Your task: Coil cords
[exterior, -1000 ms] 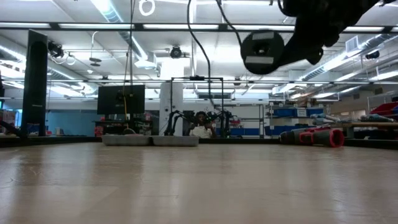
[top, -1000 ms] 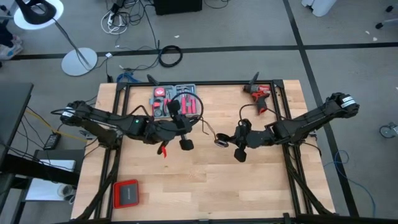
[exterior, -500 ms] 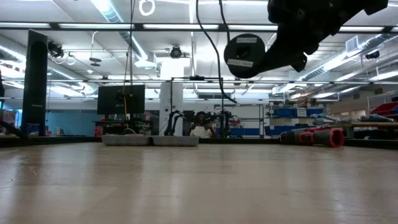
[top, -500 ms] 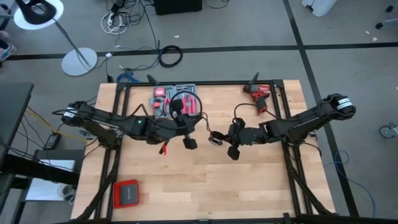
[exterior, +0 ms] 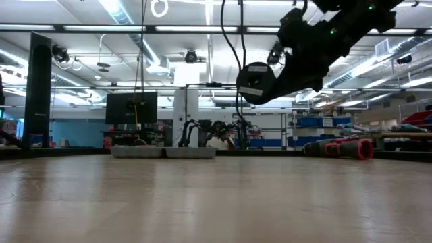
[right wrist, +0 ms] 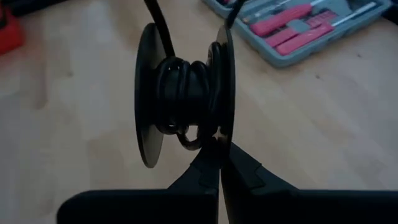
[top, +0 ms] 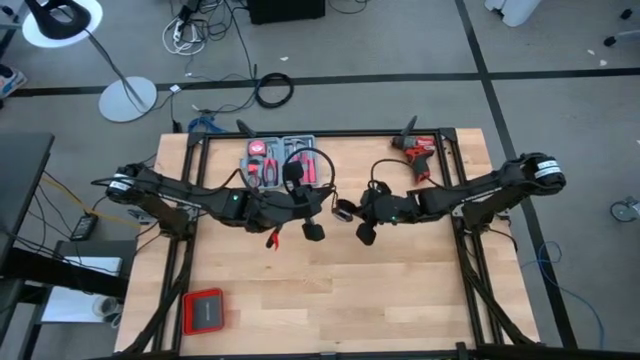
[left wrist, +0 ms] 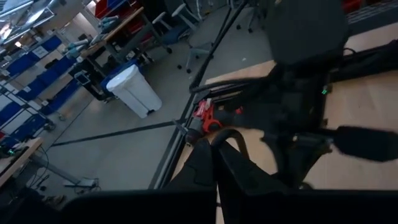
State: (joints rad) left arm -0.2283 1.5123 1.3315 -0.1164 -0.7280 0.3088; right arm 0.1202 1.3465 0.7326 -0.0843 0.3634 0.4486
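My right end effector (right wrist: 219, 163) has its fingers pressed together, pinching the rim of a small black spool (right wrist: 184, 93) that a thin black cable is wound around. The spool is held at my fingertips, raised above the wooden counter (top: 330, 290), near its middle. My left end effector (left wrist: 214, 155), fingers also together, grips the same cable where it loops up, close beside the right one. Farther off lie a grey tool case (top: 283, 160) and a red drill (top: 417, 152).
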